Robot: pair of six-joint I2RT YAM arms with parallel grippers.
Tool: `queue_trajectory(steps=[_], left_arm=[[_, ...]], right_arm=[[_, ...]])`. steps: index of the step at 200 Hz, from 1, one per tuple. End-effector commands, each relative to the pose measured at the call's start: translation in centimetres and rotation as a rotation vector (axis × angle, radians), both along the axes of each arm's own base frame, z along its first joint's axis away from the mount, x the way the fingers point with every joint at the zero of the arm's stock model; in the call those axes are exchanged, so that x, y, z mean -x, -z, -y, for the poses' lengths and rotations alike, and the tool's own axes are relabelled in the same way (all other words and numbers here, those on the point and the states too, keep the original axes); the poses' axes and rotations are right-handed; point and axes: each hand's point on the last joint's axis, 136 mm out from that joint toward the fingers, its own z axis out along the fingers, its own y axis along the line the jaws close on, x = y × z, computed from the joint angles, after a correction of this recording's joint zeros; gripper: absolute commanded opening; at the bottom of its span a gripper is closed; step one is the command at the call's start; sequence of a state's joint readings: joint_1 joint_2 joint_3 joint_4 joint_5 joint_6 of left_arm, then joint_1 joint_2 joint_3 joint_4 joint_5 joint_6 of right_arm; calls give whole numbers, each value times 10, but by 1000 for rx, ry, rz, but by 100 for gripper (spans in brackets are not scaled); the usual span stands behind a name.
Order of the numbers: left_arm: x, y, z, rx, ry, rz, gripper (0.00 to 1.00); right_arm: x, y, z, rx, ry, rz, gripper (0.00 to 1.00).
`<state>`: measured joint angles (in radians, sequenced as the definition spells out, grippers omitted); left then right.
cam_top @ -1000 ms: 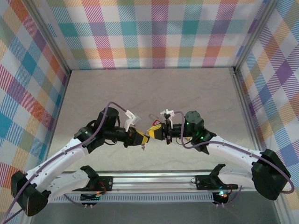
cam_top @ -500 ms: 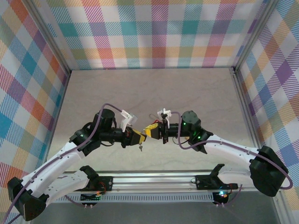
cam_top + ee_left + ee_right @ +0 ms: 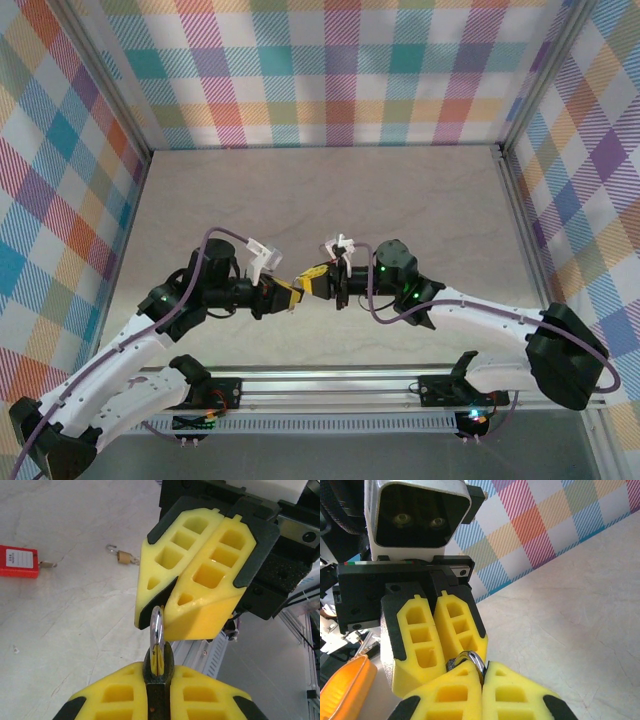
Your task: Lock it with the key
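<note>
At centre frame above the pale table [image 3: 400, 200], the left gripper [image 3: 290, 294] is clamped on a dark lock [image 3: 157, 680]. The right gripper [image 3: 314, 283] is closed on its shackle [image 3: 157, 627].

Top external: high, behind arm bases, facing down and far over whole beige marbled tabletop [image 3: 400, 190]. Left wrist: very near, facing right. Right wrist: very near, facing left. All share silver metal loop on black body [image 3: 157, 625] between meeting yellow fingertips [image 3: 200, 580].
</note>
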<state>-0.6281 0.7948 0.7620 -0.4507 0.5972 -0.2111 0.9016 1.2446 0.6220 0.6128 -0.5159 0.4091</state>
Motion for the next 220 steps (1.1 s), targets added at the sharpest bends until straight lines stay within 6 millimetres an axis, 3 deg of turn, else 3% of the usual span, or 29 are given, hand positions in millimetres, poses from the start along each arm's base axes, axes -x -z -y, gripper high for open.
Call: queue_trajectory(steps=[1, 114, 220], left_arm=[[-42, -76, -6, 188, -158, 275, 0], [-35, -99, -11, 290, -140, 333, 0], [-31, -90, -3, 285, -82, 281, 0]], right_arm=[[64, 31, -10, 92, -269, -73, 0], [85, 53, -20, 106, -312, -106, 0], [56, 21, -13, 92, -168, -79, 0]])
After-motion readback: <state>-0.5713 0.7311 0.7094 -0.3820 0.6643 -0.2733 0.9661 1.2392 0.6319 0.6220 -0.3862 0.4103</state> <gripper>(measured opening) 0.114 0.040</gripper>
